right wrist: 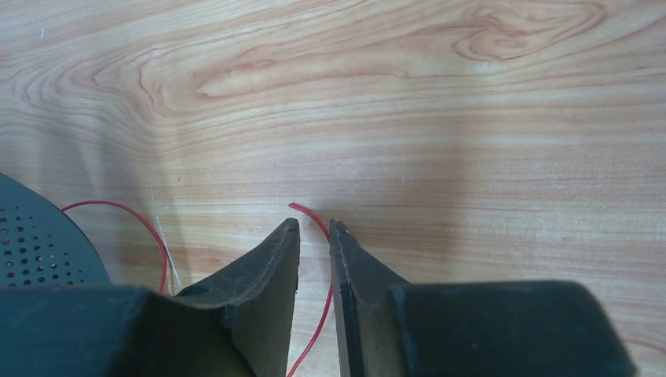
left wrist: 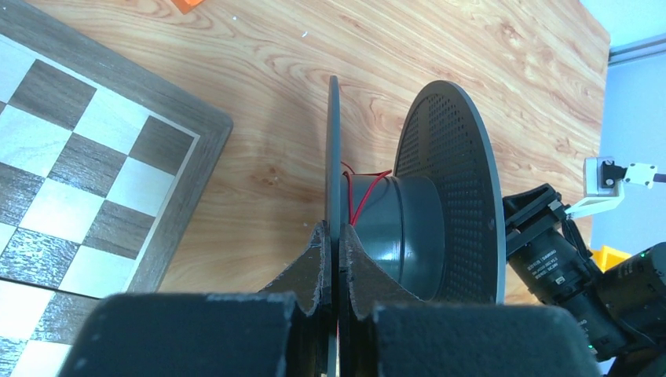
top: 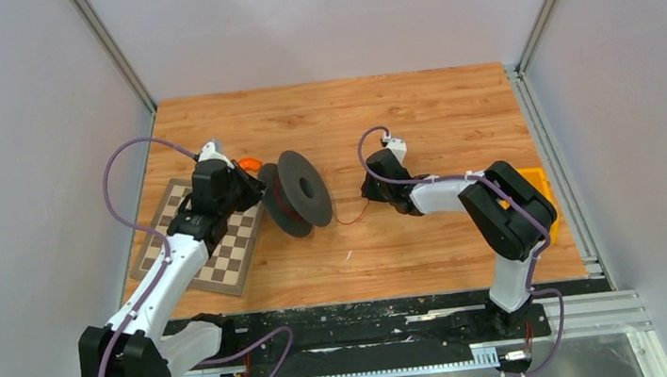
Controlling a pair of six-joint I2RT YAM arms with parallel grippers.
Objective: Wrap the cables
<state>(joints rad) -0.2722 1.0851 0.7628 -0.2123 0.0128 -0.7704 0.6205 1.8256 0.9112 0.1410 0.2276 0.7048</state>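
A black spool (top: 301,190) stands on its edge in the middle of the wooden table, with a few turns of thin red wire (left wrist: 357,196) on its hub. My left gripper (top: 259,189) is shut on the spool's near flange (left wrist: 333,157), which is pinched between the fingers (left wrist: 314,259). The wire (top: 352,219) runs along the table from the spool to my right gripper (top: 370,194). In the right wrist view the jaws (right wrist: 314,228) are narrowly apart. The wire (right wrist: 322,317) lies in the gap beside the right finger, and its end curls out past the tips.
A chessboard (top: 213,250) lies under the left arm, also in the left wrist view (left wrist: 71,181). A small orange object (top: 251,163) sits behind the left gripper. A yellow bin (top: 538,186) is at the right edge, beside metal rails. The spool's flange edge (right wrist: 31,243) shows in the right wrist view.
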